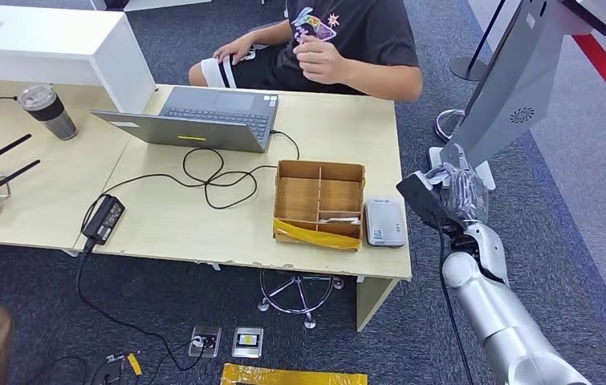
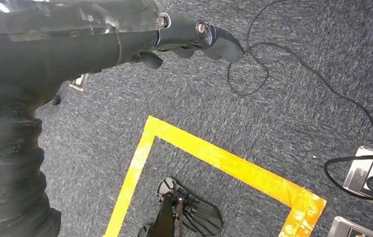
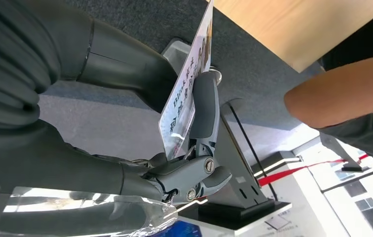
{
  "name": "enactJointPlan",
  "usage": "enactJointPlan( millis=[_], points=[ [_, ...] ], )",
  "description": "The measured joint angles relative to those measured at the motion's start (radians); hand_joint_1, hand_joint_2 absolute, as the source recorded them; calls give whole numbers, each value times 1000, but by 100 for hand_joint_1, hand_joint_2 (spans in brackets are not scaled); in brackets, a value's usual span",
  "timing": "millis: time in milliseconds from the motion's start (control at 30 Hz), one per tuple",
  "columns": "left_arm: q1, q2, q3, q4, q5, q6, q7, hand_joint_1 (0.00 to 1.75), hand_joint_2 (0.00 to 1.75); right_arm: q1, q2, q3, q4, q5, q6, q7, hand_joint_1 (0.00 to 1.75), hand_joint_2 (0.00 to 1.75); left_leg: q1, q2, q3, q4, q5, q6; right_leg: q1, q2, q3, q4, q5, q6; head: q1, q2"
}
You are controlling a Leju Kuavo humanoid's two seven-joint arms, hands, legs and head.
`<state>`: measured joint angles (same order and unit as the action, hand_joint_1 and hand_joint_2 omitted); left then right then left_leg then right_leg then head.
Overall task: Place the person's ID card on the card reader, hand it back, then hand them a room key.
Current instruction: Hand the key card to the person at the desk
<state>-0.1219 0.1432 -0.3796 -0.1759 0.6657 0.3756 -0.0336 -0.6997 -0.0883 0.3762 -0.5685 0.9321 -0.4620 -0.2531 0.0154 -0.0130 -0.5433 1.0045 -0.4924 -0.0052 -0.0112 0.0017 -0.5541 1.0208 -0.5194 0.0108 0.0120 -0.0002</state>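
1. The ID card (image 3: 186, 94) is being pinched between the thumb and the fingers (image 3: 205, 106) of the right hand (image 1: 457, 191), at the right of the head picture, beside the table (image 1: 163, 216) edge.
2. I judge the card could be slipping, because the hold is on its edge only.
3. It could also be missing the card reader (image 1: 384, 222), lying just right of the wooden box (image 1: 319, 204).
4. The left hand (image 2: 184, 37) is hanging over the carpet, its fingers curled and holding nothing.
5. The person (image 1: 339, 40) is sitting at the top centre.
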Motion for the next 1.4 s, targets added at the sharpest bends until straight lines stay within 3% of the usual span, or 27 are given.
enactJointPlan(
  millis=[467,633,900,1133,1400],
  points=[
    [0,-1,-1,0,3,7,0,0,175,6,-8,-25,-120,6,-1,0,175,175,0,0,0,0,0,0,0,0,0,0,0,0,0,0],
    [0,-1,-8,0,4,8,-6,0,175,1,-4,-32,-208,-6,52,-6,175,175,0,0,0,0,0,0,0,0,0,0,0,0,0,0],
    [-6,-8,-25,0,-3,2,-9,0,175,-114,45,-23,-247,88,72,-27,175,175,0,0,0,0,1,-1,0,0,0,1,0,0,0,0],
    [-6,-10,-27,0,-3,2,-9,0,175,-140,56,-18,-245,105,70,-27,175,175,0,0,-1,0,1,-1,0,0,0,1,0,0,0,0],
    [-18,-9,-48,0,-10,-11,-9,0,175,-228,96,20,-164,180,38,-34,175,175,0,-1,-1,0,1,-1,0,-1,0,1,0,0,0,0]
  ],
)
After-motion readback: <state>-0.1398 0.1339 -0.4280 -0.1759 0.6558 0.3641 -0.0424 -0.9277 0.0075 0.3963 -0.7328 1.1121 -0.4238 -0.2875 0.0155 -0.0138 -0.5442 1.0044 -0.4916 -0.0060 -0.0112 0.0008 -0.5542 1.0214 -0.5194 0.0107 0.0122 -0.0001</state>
